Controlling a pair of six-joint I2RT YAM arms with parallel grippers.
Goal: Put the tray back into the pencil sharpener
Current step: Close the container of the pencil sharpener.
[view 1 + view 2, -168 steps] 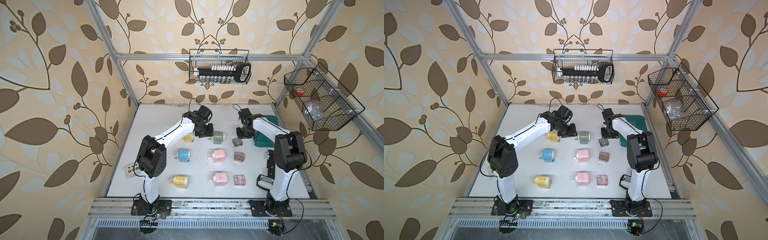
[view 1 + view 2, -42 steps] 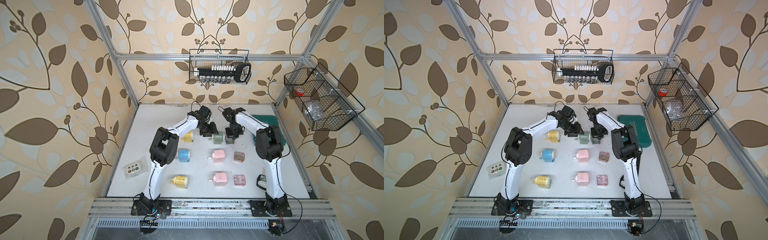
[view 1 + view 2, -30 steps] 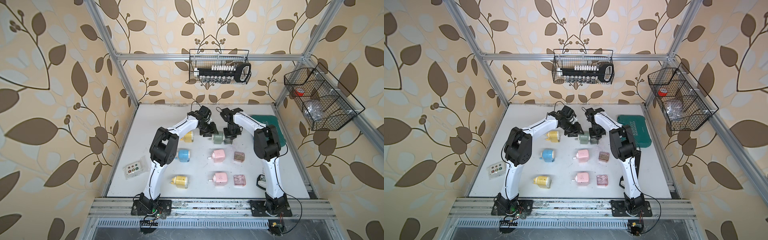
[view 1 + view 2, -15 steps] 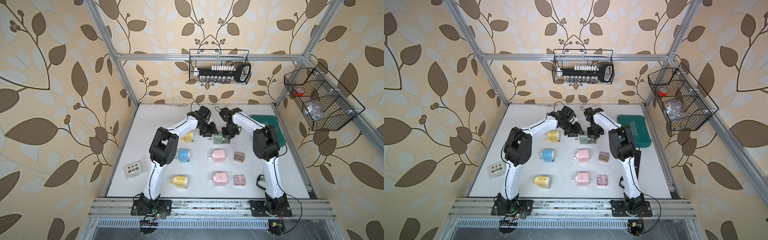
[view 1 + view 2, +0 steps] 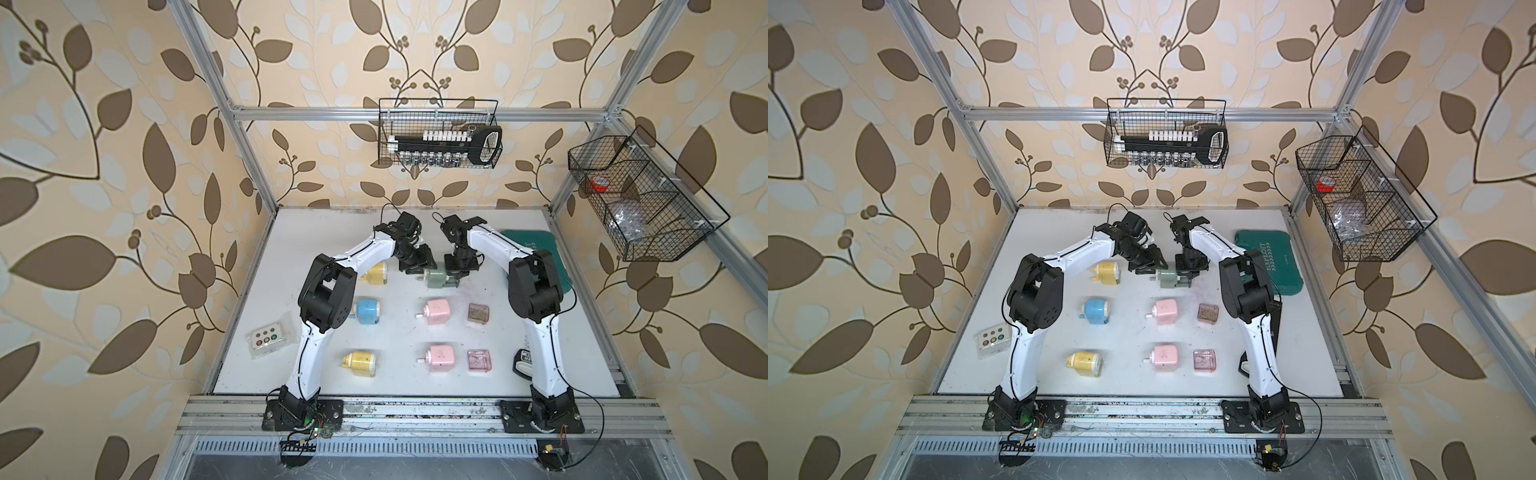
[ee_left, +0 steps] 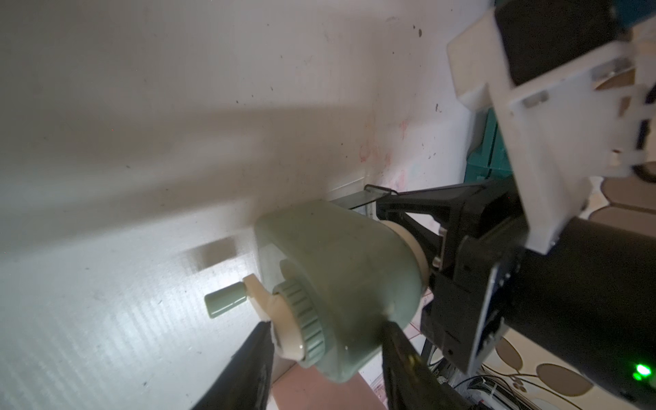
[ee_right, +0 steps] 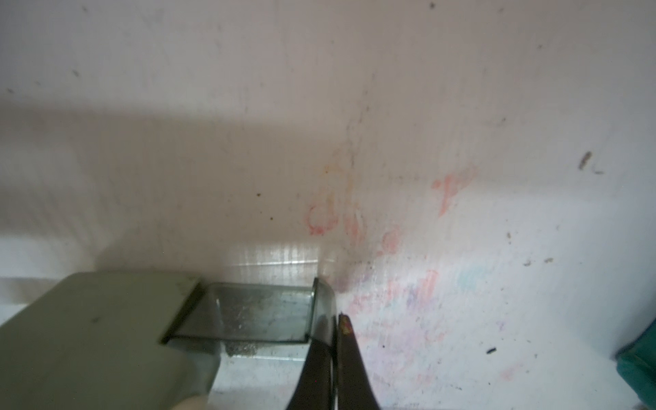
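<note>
The sage-green pencil sharpener (image 5: 435,277) (image 5: 1167,277) lies on its side at the back middle of the white table. My left gripper (image 6: 326,330) (image 5: 417,269) is shut on its body (image 6: 337,269), one black finger on each side near the crank end. The clear smoky tray (image 7: 255,312) (image 6: 351,202) sits partly inside the sharpener's slot (image 7: 88,326), with its outer part sticking out to the right. My right gripper (image 7: 335,316) (image 5: 1188,275) is shut on the tray's thin outer end wall, which is between its fingertips.
One yellow (image 5: 376,272), one blue (image 5: 368,309) and two pink sharpeners (image 5: 437,311) lie in rows nearer the front; another yellow one lies left of the green one. Two loose trays (image 5: 478,313) lie right of the pink ones. A green case (image 5: 536,253) is at the right, a button box (image 5: 269,337) at the left.
My right gripper has carried the tray left from its spot on the table to the green sharpener and slid it part-way in. The left gripper keeps its hold on the sharpener.
</note>
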